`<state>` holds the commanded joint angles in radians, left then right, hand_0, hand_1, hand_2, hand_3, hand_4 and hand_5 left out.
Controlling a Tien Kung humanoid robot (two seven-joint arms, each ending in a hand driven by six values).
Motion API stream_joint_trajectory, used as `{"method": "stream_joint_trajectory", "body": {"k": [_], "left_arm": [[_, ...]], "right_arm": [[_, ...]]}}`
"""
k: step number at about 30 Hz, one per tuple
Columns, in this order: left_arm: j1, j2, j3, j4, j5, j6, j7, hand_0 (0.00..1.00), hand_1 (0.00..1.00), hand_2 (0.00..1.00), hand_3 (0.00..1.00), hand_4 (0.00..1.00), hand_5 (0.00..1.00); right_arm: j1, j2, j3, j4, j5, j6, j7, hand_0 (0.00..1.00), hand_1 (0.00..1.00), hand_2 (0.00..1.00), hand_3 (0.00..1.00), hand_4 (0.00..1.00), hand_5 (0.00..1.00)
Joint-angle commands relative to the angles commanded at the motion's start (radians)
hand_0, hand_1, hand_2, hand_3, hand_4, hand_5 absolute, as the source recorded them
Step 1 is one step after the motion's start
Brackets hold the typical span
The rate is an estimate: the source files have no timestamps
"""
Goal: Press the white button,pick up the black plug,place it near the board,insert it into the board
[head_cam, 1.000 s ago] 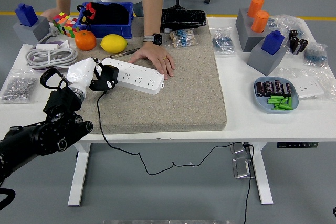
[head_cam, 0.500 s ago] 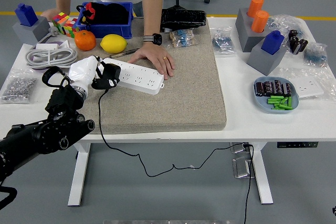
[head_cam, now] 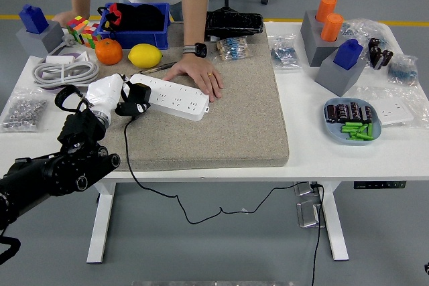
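- The left hand point(head_cam: 110, 92), white, sat over the mat's point(head_cam: 228, 118) left edge, fingers curled around the black plug point(head_cam: 137, 95), so it had a proper grip on it.
- The plug was held right at the left end of the board point(head_cam: 173, 96), touching or nearly touching it; couldn't tell if the prongs were in.
- The plug's cable point(head_cam: 134, 172) dropped off the mat's front edge and hung below the table point(head_cam: 322, 149).
- The board lay at an angle on the mat's back-left part. I couldn't pick out the white button on it.
- A person's hand point(head_cam: 198, 75) was flat on the board's right end, palm down, with a watch point(head_cam: 195, 49) on that wrist. Their other hand point(head_cam: 67, 17) rested at the table's back-left corner.
- Behind the board: a lemon point(head_cam: 145, 55) and an orange point(head_cam: 108, 51) side by side, then a blue bin point(head_cam: 137, 28) and a Rubik's cube point(head_cam: 82, 29).
- A coiled white cord point(head_cam: 66, 72) sat near the table's left edge, and a bag of small metal bits point(head_cam: 21, 110) in front of it.
- Over on the table's right side: a blue tray point(head_cam: 353, 121) with green and dark parts, and grey blocks with orange point(head_cam: 327, 18) and blue point(head_cam: 348, 53) pieces on top.
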<state>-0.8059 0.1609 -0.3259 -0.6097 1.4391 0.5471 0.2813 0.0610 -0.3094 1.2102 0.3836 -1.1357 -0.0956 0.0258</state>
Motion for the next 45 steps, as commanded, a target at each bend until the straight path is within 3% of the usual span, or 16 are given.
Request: {"method": "stream_joint_trajectory", "body": {"k": [10,11,16,17,22,23,28,29,34,35,45], "left_arm": [[-0.007,-0.006,0.009,0.001,0.001,-0.004,0.004,0.308,0.254,0.268,0.521,0.705,0.002],[-0.008,-0.006,0.009,0.001,0.000,-0.004,0.005,0.334,0.309,0.303,0.553,0.733,0.002],[-0.008,-0.006,0.012,0.005,-0.006,-0.016,0.008,0.334,0.309,0.303,0.553,0.733,0.002],[-0.007,-0.006,0.012,0.005,-0.008,-0.018,0.007,0.392,0.462,0.452,0.566,0.829,0.002],[-0.007,-0.005,0.012,0.006,-0.015,-0.022,-0.001,0.392,0.462,0.452,0.566,0.829,0.002],[-0.007,-0.005,0.011,0.006,-0.018,-0.020,-0.005,0.472,0.542,0.504,0.568,0.913,0.002],[-0.006,-0.005,0.010,0.006,-0.026,-0.017,-0.016,0.472,0.542,0.504,0.568,0.913,0.002],[-0.006,-0.005,0.010,0.006,-0.027,-0.017,-0.018,0.595,0.640,0.556,0.618,0.962,0.122],[-0.006,-0.006,0.006,0.005,-0.038,-0.014,-0.024,0.595,0.640,0.556,0.618,0.962,0.122],[-0.006,-0.006,0.005,0.005,-0.038,-0.014,-0.024,0.614,0.653,0.569,0.636,0.969,0.188],[-0.014,-0.006,-0.001,0.004,-0.048,-0.012,-0.025,0.612,0.664,0.576,0.640,0.970,0.226]], "right_arm": [[0.001,0.000,-0.003,0.005,0.001,0.000,0.000,0.686,0.577,0.559,0.579,0.676,0.222],[0.001,0.000,-0.003,0.005,0.001,0.000,0.000,0.685,0.577,0.559,0.578,0.676,0.222],[0.001,-0.001,-0.005,0.005,0.000,0.000,0.001,0.685,0.577,0.559,0.578,0.676,0.222],[0.001,-0.001,-0.004,0.005,0.000,0.000,0.001,0.686,0.577,0.559,0.577,0.677,0.222],[0.000,-0.001,-0.003,0.005,0.000,0.000,0.001,0.686,0.577,0.559,0.577,0.677,0.222],[0.001,-0.001,-0.003,0.005,0.000,0.000,0.001,0.686,0.577,0.558,0.577,0.677,0.221],[0.001,-0.001,-0.005,0.005,0.000,0.000,0.001,0.686,0.577,0.558,0.577,0.677,0.221],[0.001,-0.001,-0.005,0.005,0.000,0.000,0.002,0.685,0.577,0.558,0.576,0.677,0.222],[0.000,0.000,-0.005,0.005,-0.001,0.000,0.002,0.685,0.577,0.558,0.576,0.677,0.222],[0.000,0.000,-0.004,0.005,-0.001,0.000,0.002,0.685,0.577,0.557,0.577,0.677,0.221],[0.002,0.000,-0.003,0.005,-0.001,0.000,0.002,0.685,0.576,0.556,0.577,0.678,0.220]]}}
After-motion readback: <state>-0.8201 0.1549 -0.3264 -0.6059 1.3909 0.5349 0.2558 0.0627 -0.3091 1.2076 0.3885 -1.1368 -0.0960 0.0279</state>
